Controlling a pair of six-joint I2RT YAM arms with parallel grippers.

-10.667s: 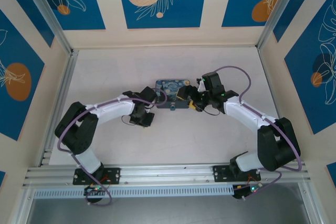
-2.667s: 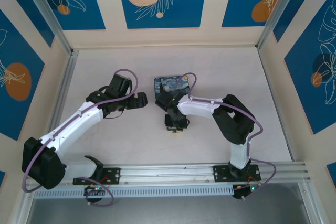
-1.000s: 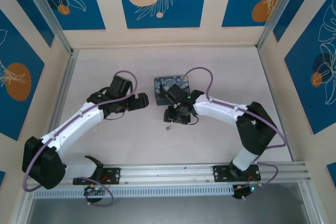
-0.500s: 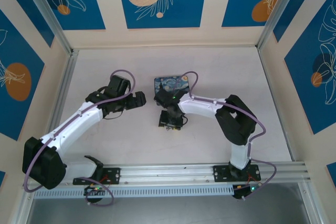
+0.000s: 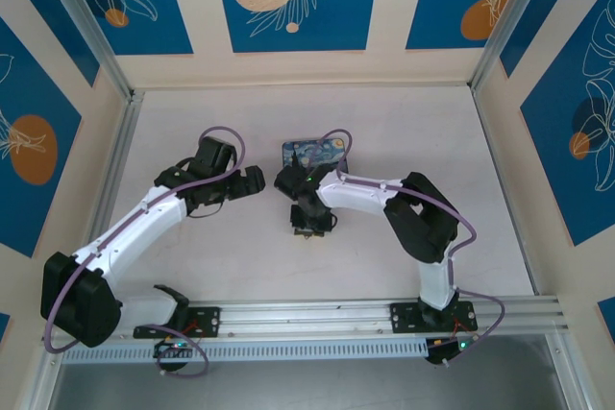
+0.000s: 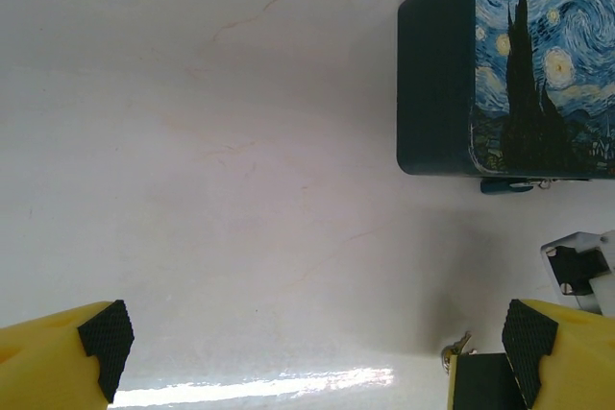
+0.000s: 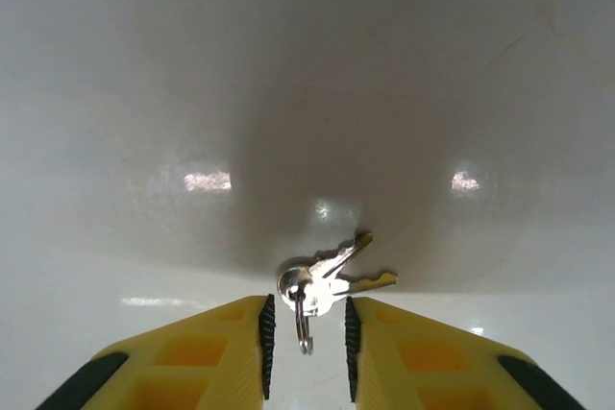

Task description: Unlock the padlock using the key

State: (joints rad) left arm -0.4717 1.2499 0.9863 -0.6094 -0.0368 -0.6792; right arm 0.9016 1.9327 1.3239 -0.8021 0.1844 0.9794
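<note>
The key (image 7: 332, 276) is a small silver bunch on a ring, lying flat on the white table. My right gripper (image 7: 306, 333) points down over it, its yellow fingers (image 7: 211, 352) standing narrowly apart on either side of the key's head and ring, with a slim gap still showing. The key (image 6: 457, 347) also peeks out beside that gripper in the left wrist view. The padlock (image 6: 506, 184) is a tiny teal piece at the near edge of the starry-night box (image 6: 519, 64). My left gripper (image 6: 317, 338) hovers wide open over bare table, left of the box.
The painted box (image 5: 312, 153) sits mid-table just behind my right gripper (image 5: 309, 226). My left gripper (image 5: 252, 180) hangs about a hand's width to the box's left. Painted walls and an aluminium frame (image 5: 106, 199) ring the table.
My right gripper swung from beside the box down onto the key and narrowed its jaws around it. The left arm has risen and opened wide.
</note>
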